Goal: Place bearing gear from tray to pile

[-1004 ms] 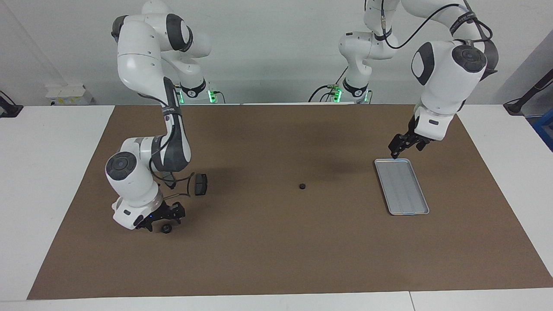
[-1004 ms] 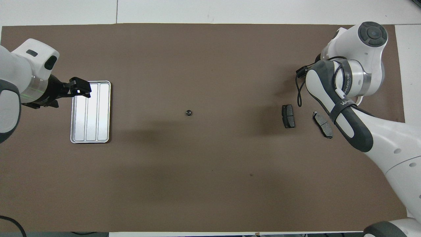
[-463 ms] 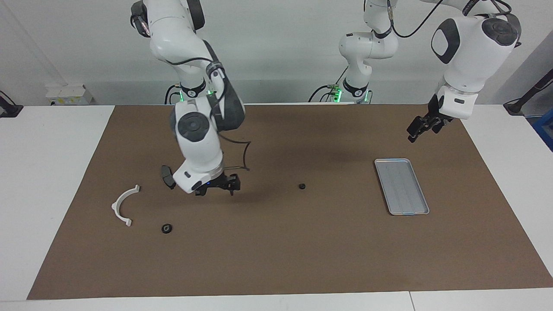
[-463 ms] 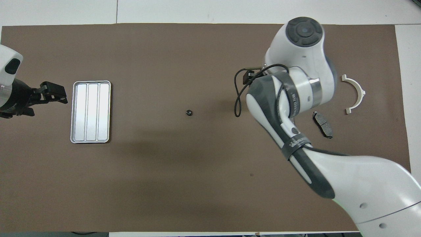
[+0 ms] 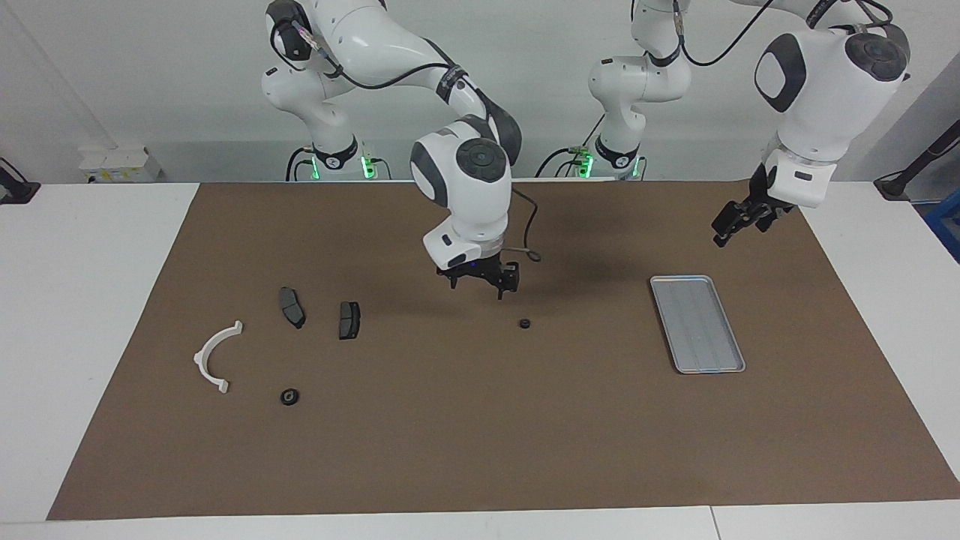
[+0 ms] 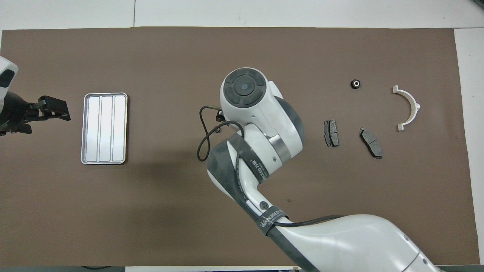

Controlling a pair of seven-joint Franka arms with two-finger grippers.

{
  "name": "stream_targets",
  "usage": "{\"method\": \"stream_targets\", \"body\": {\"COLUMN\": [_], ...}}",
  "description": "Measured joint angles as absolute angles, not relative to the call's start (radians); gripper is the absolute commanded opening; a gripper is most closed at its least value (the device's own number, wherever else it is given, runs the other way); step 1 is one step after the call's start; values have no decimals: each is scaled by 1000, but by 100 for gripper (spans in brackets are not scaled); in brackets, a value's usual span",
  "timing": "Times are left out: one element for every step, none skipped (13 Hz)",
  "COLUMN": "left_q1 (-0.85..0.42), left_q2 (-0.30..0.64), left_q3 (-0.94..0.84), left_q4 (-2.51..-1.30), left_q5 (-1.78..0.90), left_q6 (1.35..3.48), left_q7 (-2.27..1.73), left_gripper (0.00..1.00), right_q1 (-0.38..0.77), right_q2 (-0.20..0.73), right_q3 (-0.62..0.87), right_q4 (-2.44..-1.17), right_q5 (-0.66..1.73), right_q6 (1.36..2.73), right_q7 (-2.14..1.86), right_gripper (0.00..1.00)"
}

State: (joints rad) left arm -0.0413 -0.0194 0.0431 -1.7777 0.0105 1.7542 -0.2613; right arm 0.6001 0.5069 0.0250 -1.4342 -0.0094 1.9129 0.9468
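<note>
Black and small, the bearing gear [image 5: 525,324] lies on the brown mat between the empty tray [image 5: 697,323] and the pile [image 5: 289,309]. It looks hard, light and likely to roll; gripping across its rim seems best. The right gripper [image 5: 481,283] hangs spread near it; the left gripper [image 5: 736,223], also spread, waits by the tray.

Brown mat [image 5: 480,450] on white table [image 5: 90,300]
</note>
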Motion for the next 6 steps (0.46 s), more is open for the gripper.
{"method": "stream_targets", "body": {"left_q1": [-10,7,12,13,13,13], "left_q2": [-18,-18,-17,-17,-17,-17], "left_q3": [34,31,29,25,16,9], "left_q4": [-1777,-1776,-1776,-1776,-1776,-1776], "left_q5": [0,-7,-9,-10,-12,-12], "left_q6": [1756,1758,1757,1757,1757,1757], "left_q7": [-242,-231,-227,-227,-227,-227], "left_gripper": [100,100,100,100,100,100], "right_q1": [634,660,675,684,688,688], "right_q2": [538,575,608,635,656,674], "right_q3": [24,23,21,19,16,15], "right_q4": [-1413,-1390,-1372,-1360,-1354,-1350], "right_q5": [-10,-11,-14,-17,-22,-24], "right_q6": [1921,1934,1953,1973,1993,2017], "right_q7": [990,1023,1036,1037,1037,1037], "right_gripper": [100,100,100,100,100,100]}}
